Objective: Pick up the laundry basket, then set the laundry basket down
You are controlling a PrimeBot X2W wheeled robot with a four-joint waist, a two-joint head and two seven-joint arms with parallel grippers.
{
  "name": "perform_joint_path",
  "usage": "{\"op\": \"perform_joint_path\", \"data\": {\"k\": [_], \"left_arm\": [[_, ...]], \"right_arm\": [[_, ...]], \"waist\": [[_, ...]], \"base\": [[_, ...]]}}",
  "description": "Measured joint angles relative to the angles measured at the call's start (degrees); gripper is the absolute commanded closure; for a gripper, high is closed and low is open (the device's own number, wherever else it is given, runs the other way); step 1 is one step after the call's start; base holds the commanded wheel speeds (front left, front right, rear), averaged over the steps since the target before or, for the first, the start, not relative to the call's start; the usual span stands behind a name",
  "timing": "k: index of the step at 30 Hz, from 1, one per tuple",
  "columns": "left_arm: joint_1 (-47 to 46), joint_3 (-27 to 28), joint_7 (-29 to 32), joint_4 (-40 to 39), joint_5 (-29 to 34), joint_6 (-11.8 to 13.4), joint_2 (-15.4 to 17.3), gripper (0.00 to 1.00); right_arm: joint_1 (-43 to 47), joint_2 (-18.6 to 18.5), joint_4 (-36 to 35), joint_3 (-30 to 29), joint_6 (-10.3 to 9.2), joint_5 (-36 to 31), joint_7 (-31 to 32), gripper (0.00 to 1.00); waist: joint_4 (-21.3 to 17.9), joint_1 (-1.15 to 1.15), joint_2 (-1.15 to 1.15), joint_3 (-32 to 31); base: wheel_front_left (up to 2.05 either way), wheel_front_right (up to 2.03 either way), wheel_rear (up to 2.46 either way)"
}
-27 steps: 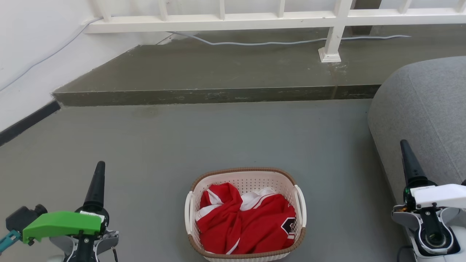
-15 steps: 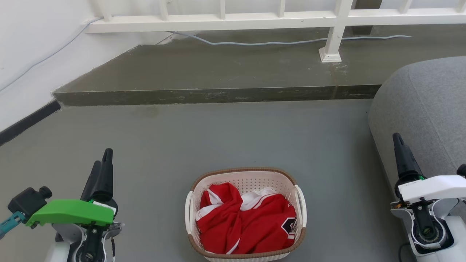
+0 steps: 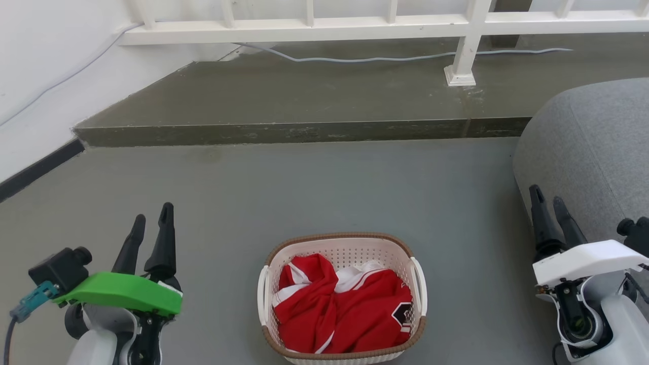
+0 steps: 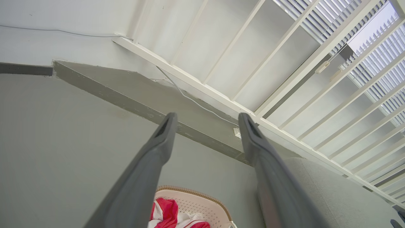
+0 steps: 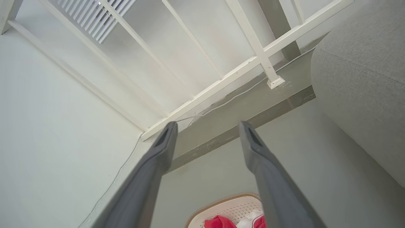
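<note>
Both arms low, flanking the laundry basket (image 3: 334,236); left gripper (image 3: 152,213) and right gripper (image 3: 546,194) point forward, fingers parted. A second ago each showed one spike, farther out.

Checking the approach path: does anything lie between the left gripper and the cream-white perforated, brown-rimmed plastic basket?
Nothing; the head view shows bare grey floor between the left gripper and the cream-white perforated laundry basket.

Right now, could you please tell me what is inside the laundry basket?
The laundry basket holds a crumpled red garment with white trim and a dark patch. Its perforated back wall shows above the cloth; the basket's bottom, and anything beneath the garment, is covered.
</note>
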Motion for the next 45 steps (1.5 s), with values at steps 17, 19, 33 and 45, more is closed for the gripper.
{"op": "perform_joint_path", "data": {"k": [17,19,33,45], "left_arm": [[-0.22,-4.85,-3.32,-0.24,15.55,3.78,1.24,0.00],[-0.22,-5.63,-3.57,-0.18,17.13,4.20,1.23,0.00],[-0.25,-8.89,-6.36,1.62,26.94,6.61,1.26,0.00],[-1.12,-9.11,-7.25,2.92,29.43,7.62,0.64,0.00]], "right_arm": [[-0.38,-2.16,0.38,4.41,-2.89,-14.54,-3.37,0.00],[-0.40,-2.48,0.63,4.83,-3.30,-16.29,-3.70,0.00],[-0.89,-2.82,2.38,7.45,-4.98,-26.47,-6.64,0.00],[-1.17,-2.83,3.00,8.04,-5.44,-29.82,-7.57,0.00]], "waist": [[0.00,0.00,0.00,0.44],[0.00,0.00,0.00,0.49],[-0.04,0.00,0.00,0.94],[-0.07,0.00,0.00,1.24]], "base": [[0.00,0.00,0.00],[0.00,0.00,0.00],[0.00,0.00,0.00],[0.00,0.00,0.00]]}}
